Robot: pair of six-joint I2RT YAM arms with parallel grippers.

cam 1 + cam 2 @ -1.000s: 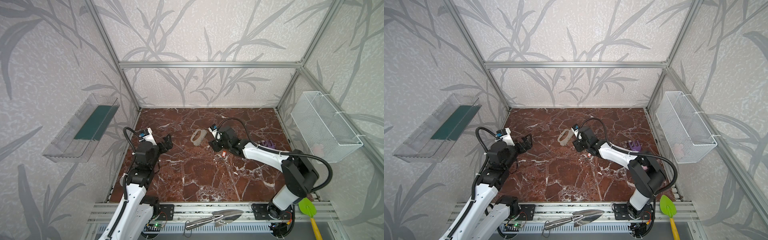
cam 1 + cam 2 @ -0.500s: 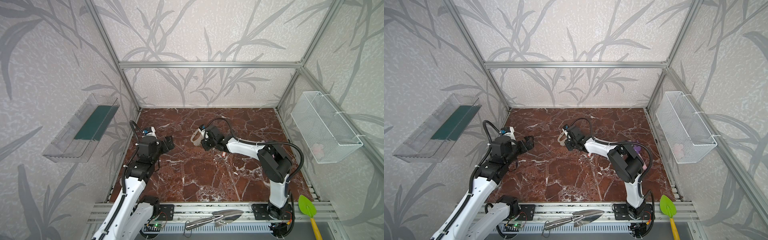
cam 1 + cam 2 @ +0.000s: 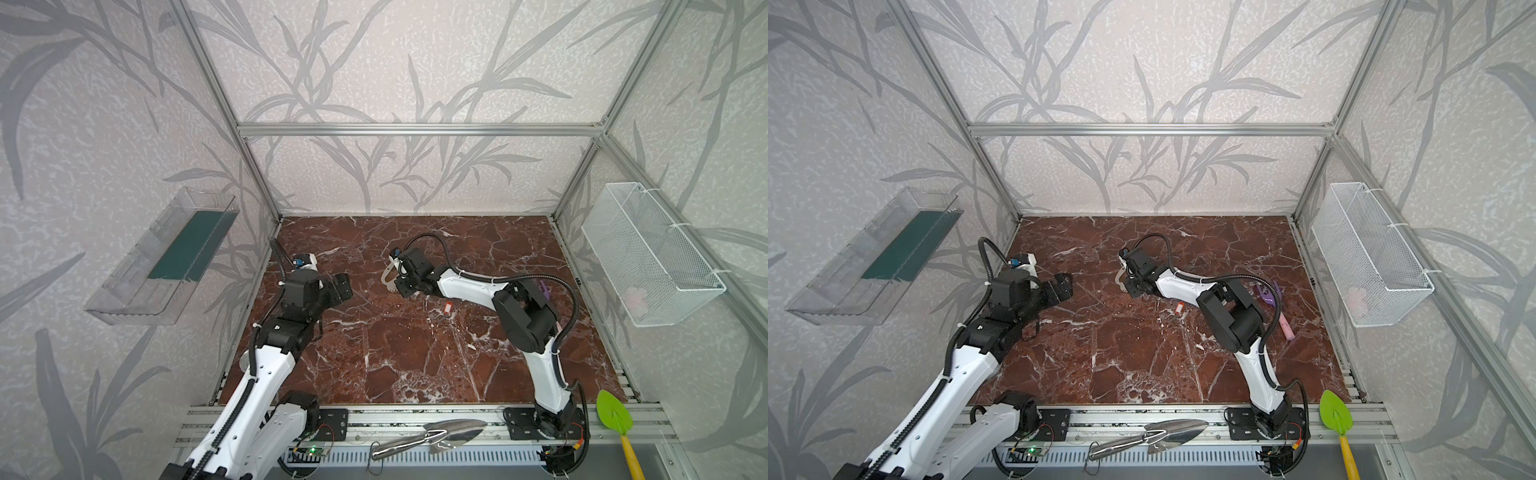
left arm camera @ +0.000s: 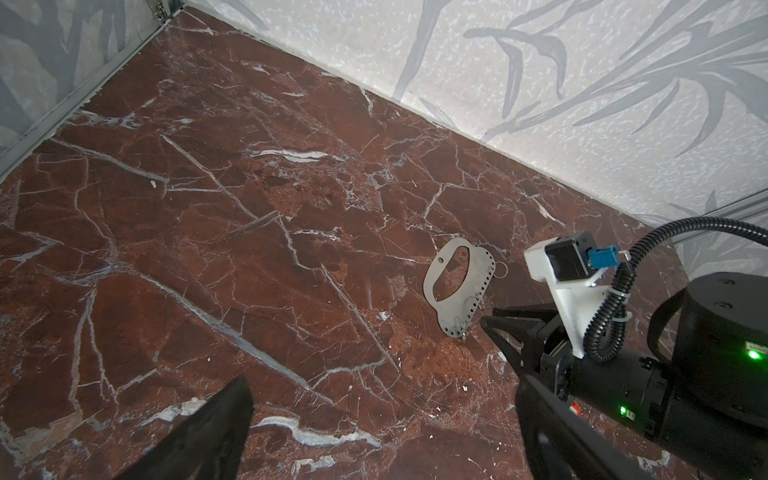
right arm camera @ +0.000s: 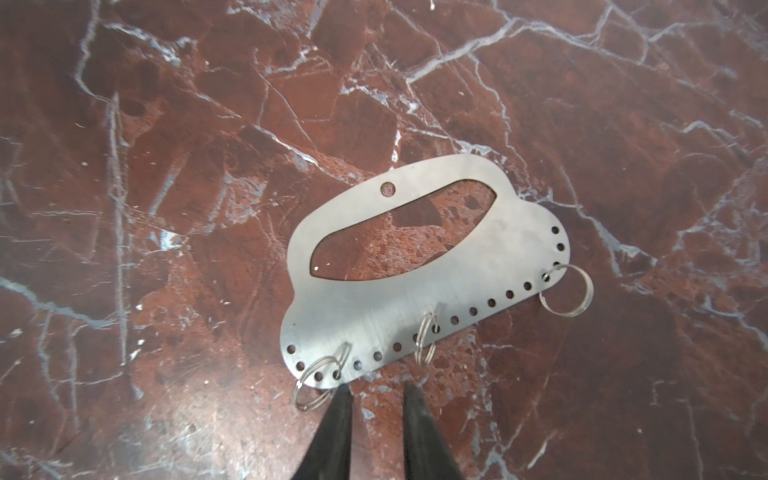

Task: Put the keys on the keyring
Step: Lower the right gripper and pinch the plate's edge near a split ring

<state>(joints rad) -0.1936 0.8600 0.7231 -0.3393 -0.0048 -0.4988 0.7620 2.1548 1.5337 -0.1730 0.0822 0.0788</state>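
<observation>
The keyring is a flat grey plate point(image 5: 415, 299) with an oval cutout and a dotted edge, lying flat on the marble floor point(image 3: 374, 353). Three wire rings hang in its edge holes. The plate also shows in the left wrist view point(image 4: 478, 286) and, half hidden by my right gripper, in both top views point(image 3: 388, 276) point(image 3: 1120, 276). My right gripper point(image 5: 376, 388) point(image 3: 397, 284) point(image 3: 1128, 287) has its tips at the plate's dotted edge, jaws narrowly apart with nothing between them. A tiny red tag point(image 3: 447, 307) point(image 3: 1179, 308) lies under the right forearm. My left gripper point(image 4: 382, 415) point(image 3: 343, 286) point(image 3: 1064, 286) stands wide open and empty, left of the plate.
A steel trowel point(image 3: 432, 436) and a green spade point(image 3: 615, 415) lie on the front rail. A white mesh basket point(image 3: 648, 253) hangs on the right wall, a clear tray point(image 3: 166, 262) on the left wall. Purple point(image 3: 1268, 291) and pink point(image 3: 1287, 330) items lie behind the right arm.
My right gripper has moved left to the plate's edge and its jaws have narrowed. The left arm has shifted slightly, gripper still wide open.
</observation>
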